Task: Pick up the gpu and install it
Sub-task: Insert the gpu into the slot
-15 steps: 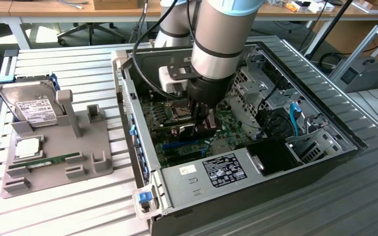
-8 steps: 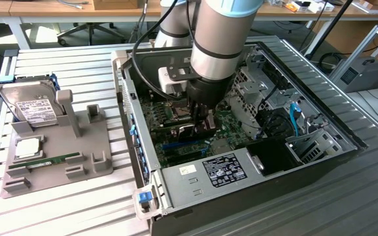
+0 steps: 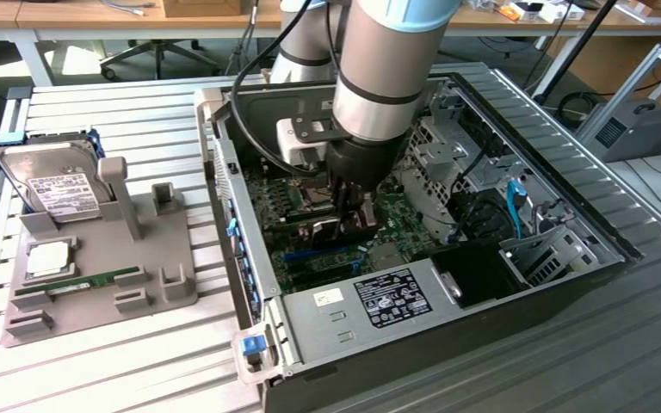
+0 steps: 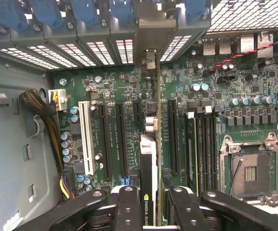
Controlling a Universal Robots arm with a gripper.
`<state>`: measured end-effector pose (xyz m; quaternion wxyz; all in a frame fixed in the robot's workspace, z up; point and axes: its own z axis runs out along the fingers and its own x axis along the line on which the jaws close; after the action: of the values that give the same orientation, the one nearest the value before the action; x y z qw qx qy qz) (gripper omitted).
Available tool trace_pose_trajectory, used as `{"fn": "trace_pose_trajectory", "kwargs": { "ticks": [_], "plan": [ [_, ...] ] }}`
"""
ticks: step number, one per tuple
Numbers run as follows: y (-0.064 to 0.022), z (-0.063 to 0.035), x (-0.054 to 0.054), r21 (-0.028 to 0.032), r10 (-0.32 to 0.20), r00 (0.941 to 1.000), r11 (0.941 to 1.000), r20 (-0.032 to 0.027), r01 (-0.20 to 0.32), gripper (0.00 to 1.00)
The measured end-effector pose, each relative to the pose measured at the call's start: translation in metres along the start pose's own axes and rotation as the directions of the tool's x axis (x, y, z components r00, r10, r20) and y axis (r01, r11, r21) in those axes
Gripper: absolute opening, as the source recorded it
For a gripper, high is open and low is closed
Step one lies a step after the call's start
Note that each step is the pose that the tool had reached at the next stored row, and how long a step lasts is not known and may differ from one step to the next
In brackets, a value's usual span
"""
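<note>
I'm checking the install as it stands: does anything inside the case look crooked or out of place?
Nothing stands out. The gpu stands on edge in the gripper, parallel to the slots, with its bracket toward the rear wall. The CPU socket is bare, but it does not look damaged.

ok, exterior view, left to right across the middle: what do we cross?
hard drive → case side wall → gripper, shut on the gpu over the motherboard → blue cable
</note>
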<state>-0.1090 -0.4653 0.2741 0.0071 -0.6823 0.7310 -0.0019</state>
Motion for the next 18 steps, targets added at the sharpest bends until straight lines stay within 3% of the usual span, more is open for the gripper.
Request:
{"fn": "trace_pose_trajectory", "kwargs": {
  "ticks": [18],
  "plan": [
    [0.0021,0.0033,-0.0010,0.0002,0.000,1.0000,1.0000,0.0003,0.000,0.27]
  ]
}}
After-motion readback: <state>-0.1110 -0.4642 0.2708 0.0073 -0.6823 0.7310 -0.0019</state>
